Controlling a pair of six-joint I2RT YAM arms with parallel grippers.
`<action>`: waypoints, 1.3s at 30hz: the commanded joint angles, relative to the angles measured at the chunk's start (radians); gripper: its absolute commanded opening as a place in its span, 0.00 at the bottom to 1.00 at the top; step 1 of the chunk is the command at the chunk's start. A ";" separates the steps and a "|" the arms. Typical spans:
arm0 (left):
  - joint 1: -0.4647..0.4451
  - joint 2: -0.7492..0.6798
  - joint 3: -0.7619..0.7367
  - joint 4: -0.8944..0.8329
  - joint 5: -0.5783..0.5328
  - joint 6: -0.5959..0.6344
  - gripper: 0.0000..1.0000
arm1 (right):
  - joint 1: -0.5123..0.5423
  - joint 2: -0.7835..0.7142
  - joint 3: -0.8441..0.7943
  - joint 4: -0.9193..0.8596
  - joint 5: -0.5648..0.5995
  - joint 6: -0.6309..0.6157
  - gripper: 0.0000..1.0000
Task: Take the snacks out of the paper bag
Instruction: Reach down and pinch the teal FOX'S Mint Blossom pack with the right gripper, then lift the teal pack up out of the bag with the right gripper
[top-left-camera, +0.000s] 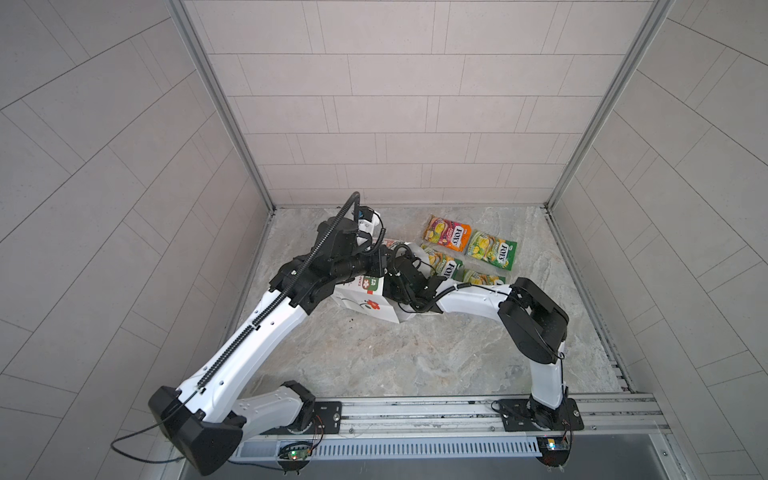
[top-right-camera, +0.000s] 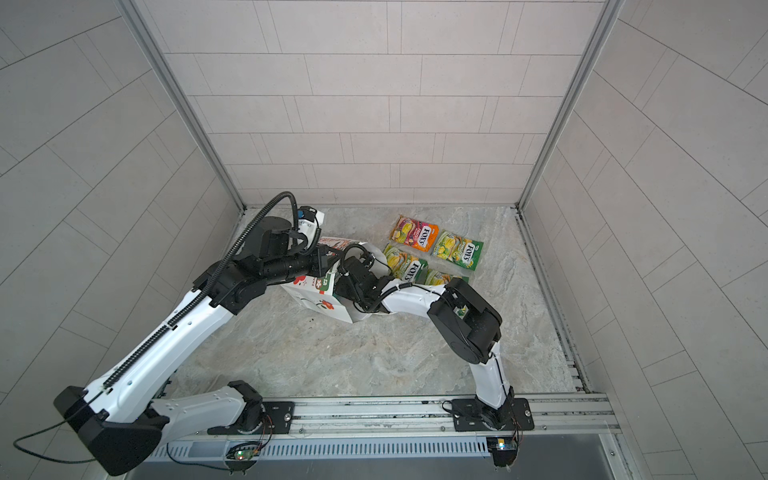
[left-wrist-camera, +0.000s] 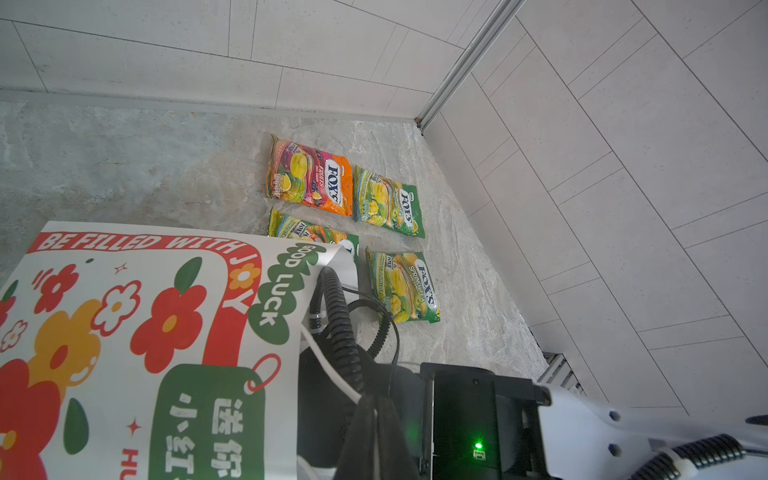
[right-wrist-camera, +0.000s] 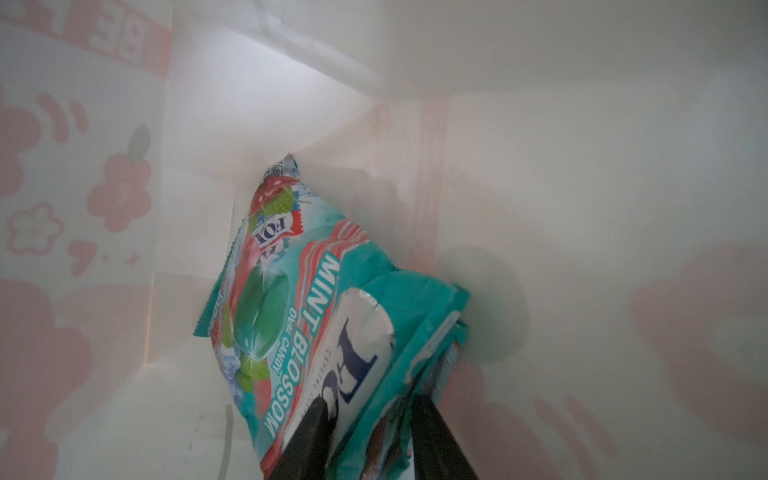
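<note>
Jaws first: the right gripper (right-wrist-camera: 370, 401) was deep inside the paper bag (right-wrist-camera: 582, 166). Its two dark fingers (right-wrist-camera: 309, 432) stood either side of the crumpled end of a teal packet (right-wrist-camera: 270, 307). Both touched the wrapper, but whether they had it pinched I could not tell. The left gripper (left-wrist-camera: 372, 405) was clenched tight, with the bag's white cord handle (left-wrist-camera: 328, 357) running into its tips.

Nearest me, both arms rose from the rail (top-left-camera: 415, 409) along the near edge of the desk (top-left-camera: 395, 365).

Past the middle of the desk and a little to the left, the paper bag (top-left-camera: 365, 305) lay tipped over in both top views. Its side with the red flower faced the near edge, and its mouth was turned toward the right edge, where the right arm (top-left-camera: 469, 297) went in. Deeper in the bag, a second teal packet (right-wrist-camera: 274, 195) sat in the folded bottom corner.

Beyond the bag's mouth, toward the far right corner, four packets lay flat in two rows. A green-and-yellow packet (top-left-camera: 442, 264) was just beside the bag, partly hidden by the right wrist. A second green-and-yellow packet (top-left-camera: 484, 276) showed only as a strip behind the right arm, though the left wrist view showed it whole (left-wrist-camera: 403, 286).

Farthest off lay the orange packet (top-left-camera: 446, 234) and, just beside it toward the right edge, a third green-and-yellow packet (top-left-camera: 491, 250).
</note>
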 joint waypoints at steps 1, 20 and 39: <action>-0.003 -0.009 0.012 0.013 0.036 0.003 0.00 | -0.008 0.031 0.030 -0.022 -0.024 -0.012 0.16; -0.002 -0.017 0.010 -0.067 -0.047 0.056 0.00 | -0.069 -0.258 -0.162 -0.039 -0.030 -0.205 0.00; -0.004 -0.019 -0.009 -0.087 -0.058 0.063 0.00 | -0.134 -0.511 -0.305 -0.093 -0.060 -0.307 0.00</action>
